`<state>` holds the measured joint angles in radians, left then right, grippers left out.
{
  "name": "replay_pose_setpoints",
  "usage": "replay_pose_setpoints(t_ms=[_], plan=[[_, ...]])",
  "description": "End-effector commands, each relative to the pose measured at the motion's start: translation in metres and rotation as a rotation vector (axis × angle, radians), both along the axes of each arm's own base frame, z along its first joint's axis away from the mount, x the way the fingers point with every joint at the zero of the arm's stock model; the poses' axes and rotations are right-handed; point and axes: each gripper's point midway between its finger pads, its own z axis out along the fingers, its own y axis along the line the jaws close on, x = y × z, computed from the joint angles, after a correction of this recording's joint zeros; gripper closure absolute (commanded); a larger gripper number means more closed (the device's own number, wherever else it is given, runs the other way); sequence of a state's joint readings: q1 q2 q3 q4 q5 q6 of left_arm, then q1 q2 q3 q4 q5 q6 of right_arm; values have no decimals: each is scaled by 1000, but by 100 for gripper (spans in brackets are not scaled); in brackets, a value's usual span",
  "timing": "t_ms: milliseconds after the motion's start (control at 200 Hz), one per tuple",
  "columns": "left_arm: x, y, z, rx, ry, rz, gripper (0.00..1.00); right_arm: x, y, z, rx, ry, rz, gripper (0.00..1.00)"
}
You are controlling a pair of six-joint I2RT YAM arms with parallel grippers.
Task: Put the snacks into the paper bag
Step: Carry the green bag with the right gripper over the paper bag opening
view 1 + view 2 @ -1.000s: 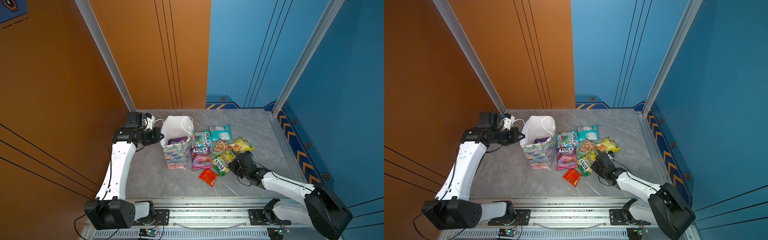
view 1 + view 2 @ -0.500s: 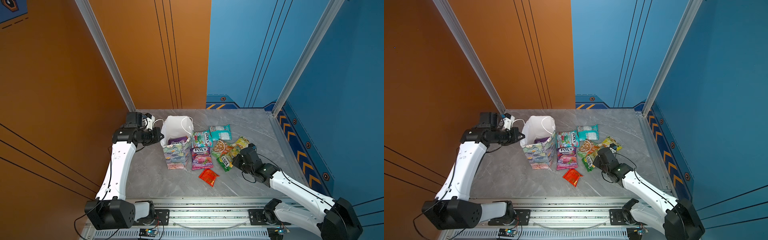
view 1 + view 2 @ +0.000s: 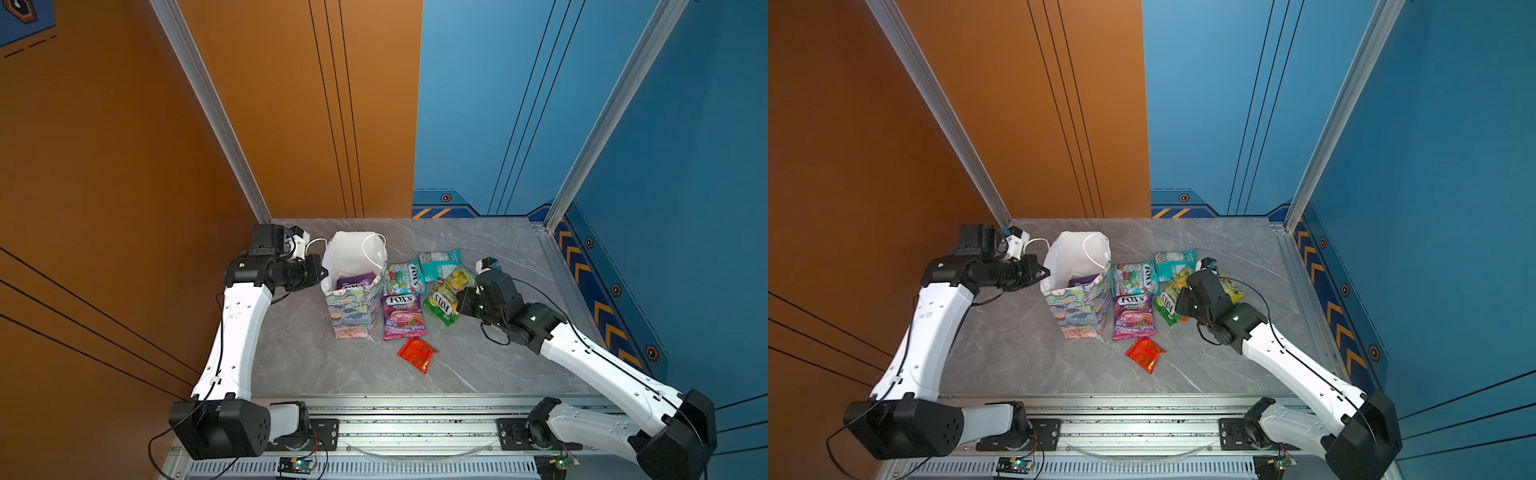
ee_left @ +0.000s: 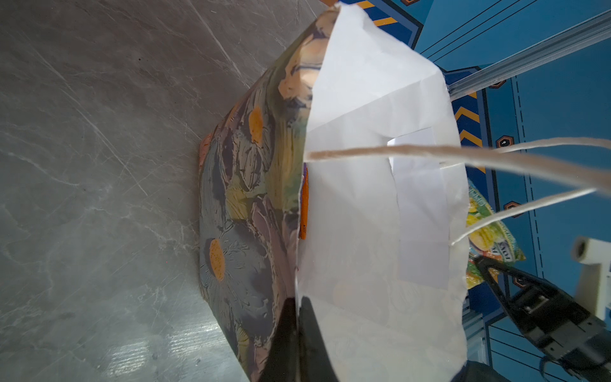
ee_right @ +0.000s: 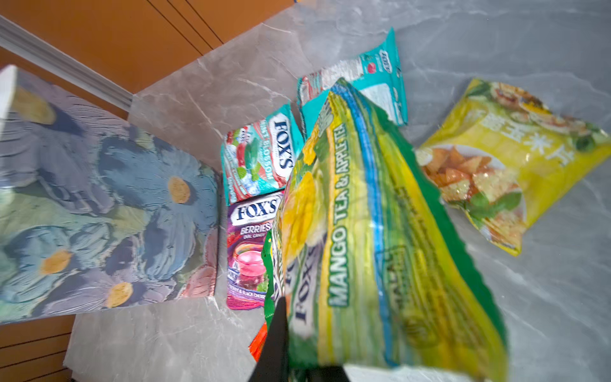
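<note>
The floral paper bag [image 3: 352, 309] [image 3: 1076, 309] stands upright and open at the table's left-middle. My left gripper [image 3: 324, 274] [image 3: 1045, 273] [image 4: 299, 319] is shut on its left rim. A purple packet [image 3: 355, 281] and an orange one [image 4: 304, 205] sit inside. My right gripper [image 3: 459, 301] [image 3: 1179, 305] [image 5: 288, 334] is shut on a green FOX'S mango-tea packet [image 3: 441, 306] [image 5: 363, 231], held off the table right of the bag. On the table lie a purple FOX'S berries packet [image 3: 403, 312], a teal FOX'S packet [image 3: 405, 277], another teal packet [image 3: 439, 262], a yellow chip bag [image 5: 496, 172] and a small red packet [image 3: 417, 353].
The grey marble table [image 3: 316, 357] is walled by orange panels at the left and back and blue panels at the right. A metal rail [image 3: 415, 428] runs along the front edge. The bag's white cord handles [image 4: 496, 158] hang across its mouth.
My right gripper has lifted the green FOX'S packet off the table. The left arm and the bag have not moved.
</note>
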<state>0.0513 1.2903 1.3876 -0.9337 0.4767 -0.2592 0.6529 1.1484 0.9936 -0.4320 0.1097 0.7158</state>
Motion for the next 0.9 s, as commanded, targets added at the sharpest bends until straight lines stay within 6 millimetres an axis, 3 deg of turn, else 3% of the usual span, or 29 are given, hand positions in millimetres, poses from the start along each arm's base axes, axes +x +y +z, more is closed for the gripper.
replay_pose_setpoints(t_ms=[0,295,325,455,891], plan=[[2,-8,11,-35,-50,-30,100,8,13,40,-55,-98,81,100],[2,-9,11,-37,-49,-31,100,35,51,116,-35,-247,169,100],[2,-9,12,-38,-49,-32,100,30,64,124,-27,-267,204,100],[2,-9,11,-38,-48,-33,100,36,81,158,-12,-338,239,100],[2,-10,12,-40,-50,-35,100,43,138,235,22,-503,357,100]])
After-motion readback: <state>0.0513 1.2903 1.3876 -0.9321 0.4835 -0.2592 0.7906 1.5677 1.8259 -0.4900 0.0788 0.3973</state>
